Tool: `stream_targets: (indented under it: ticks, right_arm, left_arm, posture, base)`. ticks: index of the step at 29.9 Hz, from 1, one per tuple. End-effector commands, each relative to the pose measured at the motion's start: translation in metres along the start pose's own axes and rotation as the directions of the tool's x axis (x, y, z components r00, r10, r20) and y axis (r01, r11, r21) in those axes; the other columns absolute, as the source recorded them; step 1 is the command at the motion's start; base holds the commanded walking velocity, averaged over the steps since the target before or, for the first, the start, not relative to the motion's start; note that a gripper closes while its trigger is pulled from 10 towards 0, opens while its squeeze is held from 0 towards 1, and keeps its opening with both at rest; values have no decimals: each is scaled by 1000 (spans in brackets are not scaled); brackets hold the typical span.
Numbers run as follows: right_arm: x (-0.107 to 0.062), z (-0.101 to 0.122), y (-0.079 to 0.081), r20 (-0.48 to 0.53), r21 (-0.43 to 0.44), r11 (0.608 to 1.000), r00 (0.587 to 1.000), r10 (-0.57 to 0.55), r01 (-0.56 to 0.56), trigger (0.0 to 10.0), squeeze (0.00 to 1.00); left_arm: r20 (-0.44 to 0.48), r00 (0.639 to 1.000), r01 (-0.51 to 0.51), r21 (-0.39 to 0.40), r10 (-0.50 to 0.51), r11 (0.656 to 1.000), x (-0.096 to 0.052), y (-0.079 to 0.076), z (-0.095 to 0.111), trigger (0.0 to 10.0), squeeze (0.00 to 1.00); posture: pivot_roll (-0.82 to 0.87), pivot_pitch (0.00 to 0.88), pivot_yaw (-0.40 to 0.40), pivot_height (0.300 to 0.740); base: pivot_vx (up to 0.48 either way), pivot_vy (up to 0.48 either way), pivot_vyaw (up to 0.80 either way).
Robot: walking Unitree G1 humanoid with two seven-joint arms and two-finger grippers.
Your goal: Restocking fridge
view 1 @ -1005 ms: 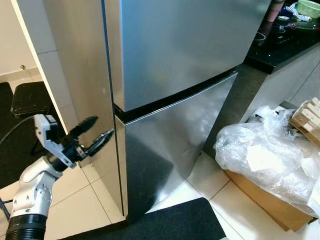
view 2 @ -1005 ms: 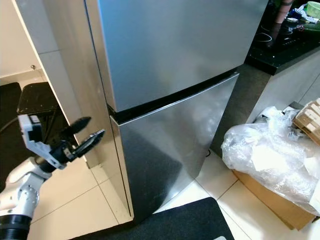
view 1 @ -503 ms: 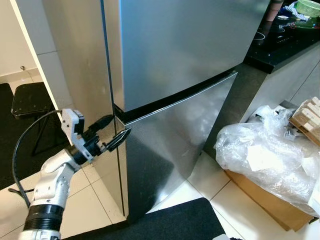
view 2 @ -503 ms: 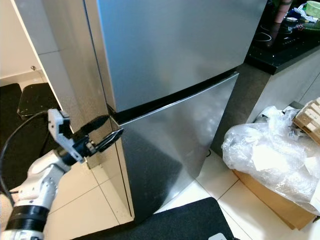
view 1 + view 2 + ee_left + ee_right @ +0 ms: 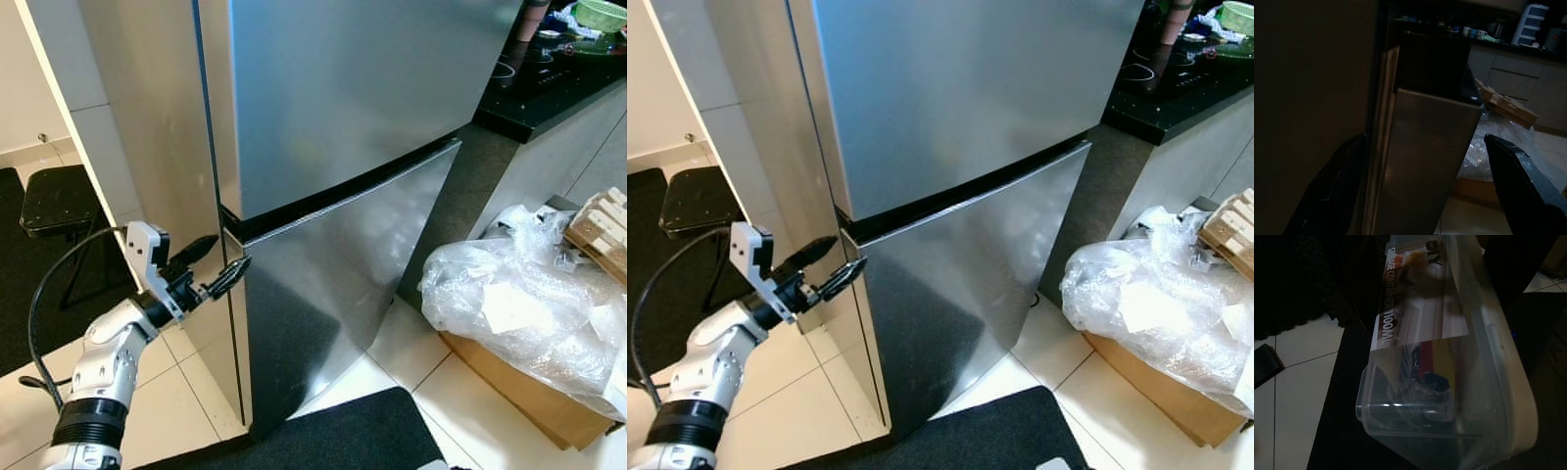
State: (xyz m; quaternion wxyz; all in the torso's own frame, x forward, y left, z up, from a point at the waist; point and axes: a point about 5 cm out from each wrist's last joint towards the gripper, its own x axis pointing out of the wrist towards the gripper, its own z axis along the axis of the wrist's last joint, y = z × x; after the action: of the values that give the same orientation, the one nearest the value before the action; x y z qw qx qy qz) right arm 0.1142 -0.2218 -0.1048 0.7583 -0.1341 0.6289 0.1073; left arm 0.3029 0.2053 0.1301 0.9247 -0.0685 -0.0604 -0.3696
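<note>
Left gripper [image 5: 217, 264] at the fridge [image 5: 333, 147] door edge — doors shut, box waiting in the other arm.

Our left fingers [image 5: 233, 274] are spread apart, gripping nothing, either side of the lower door's [image 5: 343, 284] left edge just under the black seam. We judge the steel door stiff, heavy and slick — better to hook the edge than pinch the face. The clear plastic storage container [image 5: 1449, 357] lies right before the right wrist camera; light and rigid, something packaged inside, contents unclear. Whether the right fingers grip it we cannot tell. A plastic-covered cardboard box [image 5: 519, 323] sits on the floor beside the fridge.
</note>
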Motion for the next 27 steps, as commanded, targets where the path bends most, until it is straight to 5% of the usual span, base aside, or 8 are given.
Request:
stream_targets:
  ticks: [1, 27]
  right_arm:
    - [0, 1, -1, 3, 18, 1000, 1000, -6, 6, 10000, 0]
    - [2, -7, 7, -9, 21, 1000, 1000, -1, 1, 10000, 0]
  left_arm:
    - [-7, 1000, 8, 5, -8, 1000, 1, 0, -3, 10000, 0]
    - [-21, 978, 208, 12, -208, 978, 26, -16, -3, 10000, 0]
  posture:
    - [-49, 0, -31, 740]
    - [-64, 0, -30, 740]
  base:
    - [0, 0, 0]
    - [0, 0, 0]
